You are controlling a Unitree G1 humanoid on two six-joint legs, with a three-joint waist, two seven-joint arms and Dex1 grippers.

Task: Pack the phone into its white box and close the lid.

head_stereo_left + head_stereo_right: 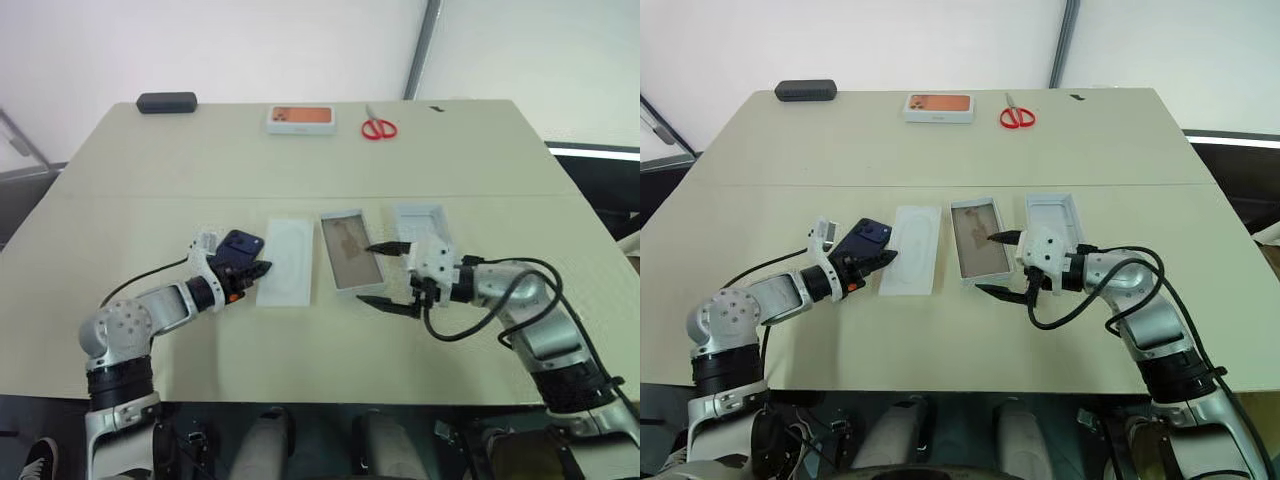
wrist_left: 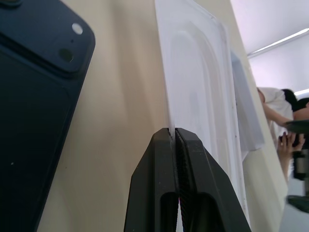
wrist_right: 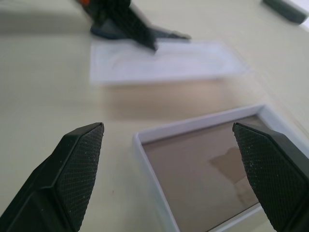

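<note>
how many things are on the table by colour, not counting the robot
white: 4 (flat white insert, white box with brownish floor, lid, white box with orange picture)
dark: 2 (phone by the left hand, black case at the far corner)
red: 1 (scissors)
total: 7

We see a dark navy glossy slim phone [image 2: 34,121] on a pale beige table [image 1: 320,350]. The shallow white cardboard box [image 1: 350,250] has a brownish floor with a darker patch. The flat insert [image 1: 286,262] is plain white, the lid tray [image 1: 1054,219] white inside. Red-handled scissors [image 1: 379,128], a black oblong case [image 1: 167,102], and a white box with what looks like an orange picture [image 1: 300,118] lie beyond.
</note>
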